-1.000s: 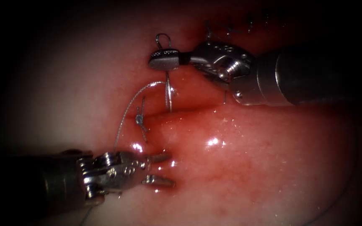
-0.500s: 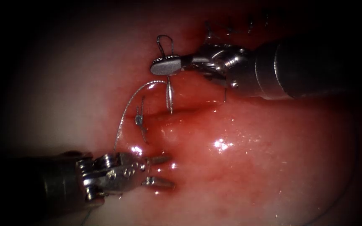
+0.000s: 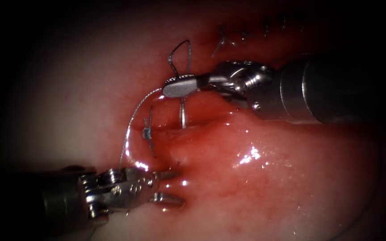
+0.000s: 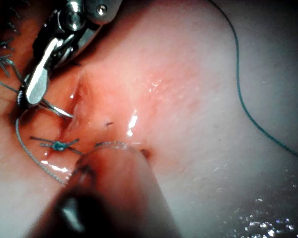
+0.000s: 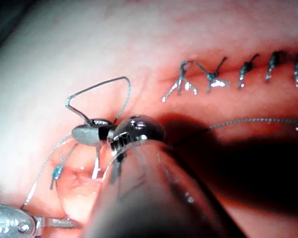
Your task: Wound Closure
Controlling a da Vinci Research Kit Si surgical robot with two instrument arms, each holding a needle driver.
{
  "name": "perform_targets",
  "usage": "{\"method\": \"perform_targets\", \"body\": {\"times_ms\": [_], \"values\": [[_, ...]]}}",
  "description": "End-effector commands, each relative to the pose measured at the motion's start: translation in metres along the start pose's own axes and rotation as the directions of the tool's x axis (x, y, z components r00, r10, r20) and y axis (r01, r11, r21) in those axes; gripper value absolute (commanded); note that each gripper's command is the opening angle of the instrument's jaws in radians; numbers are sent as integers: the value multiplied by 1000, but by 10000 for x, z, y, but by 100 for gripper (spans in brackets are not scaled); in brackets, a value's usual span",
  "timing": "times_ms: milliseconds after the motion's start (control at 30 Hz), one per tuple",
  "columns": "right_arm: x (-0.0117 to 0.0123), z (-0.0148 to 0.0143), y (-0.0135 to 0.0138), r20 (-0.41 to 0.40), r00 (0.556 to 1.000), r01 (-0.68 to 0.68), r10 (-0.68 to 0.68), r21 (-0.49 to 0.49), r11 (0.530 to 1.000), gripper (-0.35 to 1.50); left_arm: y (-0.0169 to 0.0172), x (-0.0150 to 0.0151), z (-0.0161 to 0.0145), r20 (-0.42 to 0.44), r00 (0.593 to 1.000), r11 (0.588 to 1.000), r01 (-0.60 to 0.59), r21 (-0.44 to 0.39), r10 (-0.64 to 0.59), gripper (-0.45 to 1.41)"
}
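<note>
A needle with a loop of grey thread (image 3: pixel 132 122) is clamped by the right tool (image 3: pixel 179 85) above the cut (image 3: pixel 188 127), seemingly for stitching, while the left tool (image 3: pixel 168 187), jaws parted and empty, is held just below on the tissue (image 3: pixel 291 178); the needle shows below the right tool's jaws, going into the cut.

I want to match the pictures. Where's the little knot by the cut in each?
Endoscope view: knot at the cut's left end, below the right claw.
Left wrist view: knot between the right claw and the left tool's shaft.
Right wrist view: knot beside the right claw.
Shared landmark: right claw, shut on the needle.
</note>
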Motion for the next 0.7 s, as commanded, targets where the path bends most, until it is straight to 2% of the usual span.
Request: {"method": "perform_targets", "body": {"times_ms": [33, 400, 700], "values": [[-9, 11, 3, 6, 1000, -7, 7, 5, 1000, -35, 0, 1, 8, -1, 1000, 1000, -1, -2, 1, 62], [-46, 12, 16, 46, 997, -59, 58, 9, 998, -35, -4, -1, -4, 4, 1000, 1000, -2, 4, 2, 62], [-82, 8, 10, 93, 993, -69, 70, -13, 998, -35, -6, -1, -7, 6, 1000, 1000, -2, 8, 2, 62]]}}
